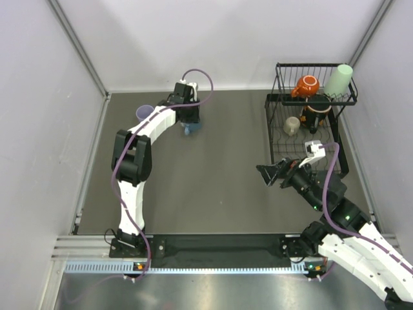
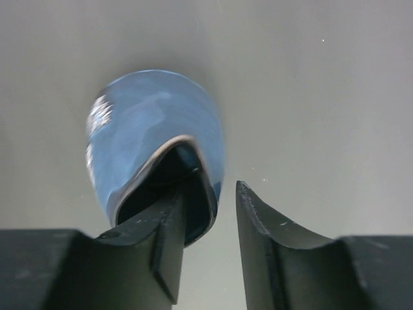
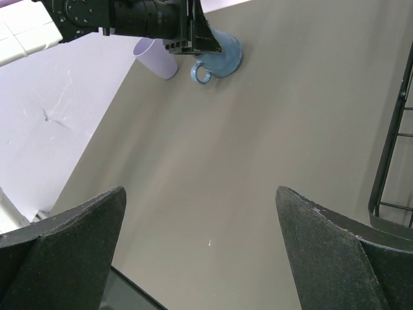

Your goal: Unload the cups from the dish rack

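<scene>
Blue mug [image 2: 155, 129] sits on the counter [image 1: 226, 194] well left of the dish rack [image 1: 269, 129], beside the lavender tumbler [image 1: 144, 112] — left gripper [image 2: 216, 187] jaws part-spread, one finger inside it, the other just clear of the rim. Right gripper [image 3: 200, 213] hovers near the rack's front-left, jaws spread wide, empty — orange mug [image 1: 306, 84], pale green tumbler [image 1: 339, 79], beige mug [image 1: 292, 124] and black floral mug [image 1: 314, 113] sit in the rack.

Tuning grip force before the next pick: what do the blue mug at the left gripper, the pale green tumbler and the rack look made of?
Blue mug: probably glazed ceramic, glossy, with bright highlights and a thick rim. Pale green tumbler: likely matte plastic, even colour, no glare; uncertain. Dish rack: thin black wire, likely coated metal.
</scene>
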{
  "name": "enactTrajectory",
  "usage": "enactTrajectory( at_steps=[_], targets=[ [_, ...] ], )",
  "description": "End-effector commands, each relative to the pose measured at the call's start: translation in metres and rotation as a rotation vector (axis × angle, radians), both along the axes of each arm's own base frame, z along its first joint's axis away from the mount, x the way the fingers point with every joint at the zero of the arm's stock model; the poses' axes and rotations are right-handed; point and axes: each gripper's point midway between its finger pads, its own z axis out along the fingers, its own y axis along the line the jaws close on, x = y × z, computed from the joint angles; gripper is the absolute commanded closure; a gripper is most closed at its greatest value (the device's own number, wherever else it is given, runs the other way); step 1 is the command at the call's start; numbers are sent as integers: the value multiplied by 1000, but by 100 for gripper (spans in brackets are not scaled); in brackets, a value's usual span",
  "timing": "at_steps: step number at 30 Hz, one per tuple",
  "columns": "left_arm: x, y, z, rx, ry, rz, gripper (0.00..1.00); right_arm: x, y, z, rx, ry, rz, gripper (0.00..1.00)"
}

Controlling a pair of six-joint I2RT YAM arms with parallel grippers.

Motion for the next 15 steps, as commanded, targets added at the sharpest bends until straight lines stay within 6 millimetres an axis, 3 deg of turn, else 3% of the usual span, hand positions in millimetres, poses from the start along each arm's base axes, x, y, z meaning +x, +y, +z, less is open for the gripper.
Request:
enactTrajectory(
  at_steps=[1, 10, 15],
  targets=[
    [12, -1, 31, -11, -81, -4, 59, 0, -4, 20, 20, -40, -16, 0],
    [14, -2, 42, -21, -96, -2, 56, 4, -6, 22, 3, -44, -33, 0],
    [14, -9, 66, -73, -134, -20, 50, 5, -7, 22, -7, -27, -41, 0]
  ],
)
